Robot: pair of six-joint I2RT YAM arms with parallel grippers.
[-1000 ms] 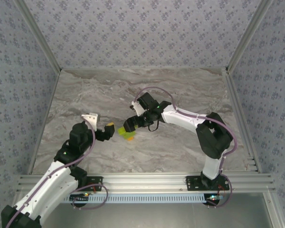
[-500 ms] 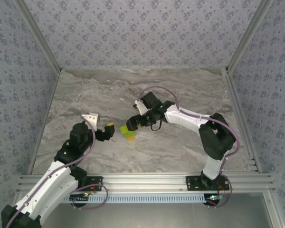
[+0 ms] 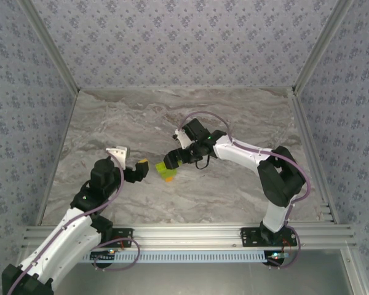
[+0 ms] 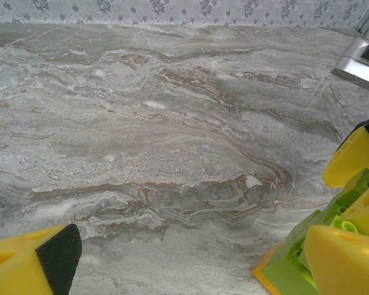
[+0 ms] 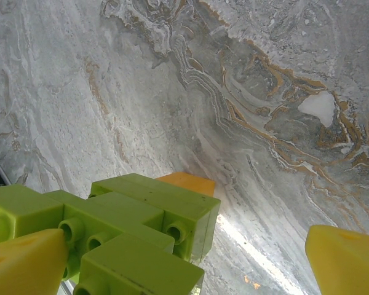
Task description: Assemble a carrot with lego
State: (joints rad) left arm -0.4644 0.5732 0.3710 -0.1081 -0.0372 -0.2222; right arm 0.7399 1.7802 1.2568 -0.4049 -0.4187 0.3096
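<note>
Marble tabletop (image 3: 234, 117), R pincer (image 3: 170, 162) spread, carrot (image 5: 147, 209) by one fingertip (image 5: 21, 264), L pincer (image 3: 141, 166) spread

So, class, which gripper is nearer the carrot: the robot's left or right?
Right. The right gripper is at the carrot, its open fingers either side of the green end. The left gripper sits open to the left in the top view, with bare table between.

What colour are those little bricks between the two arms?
Lime-green bricks with an orange brick; right wrist view shows best.
</note>
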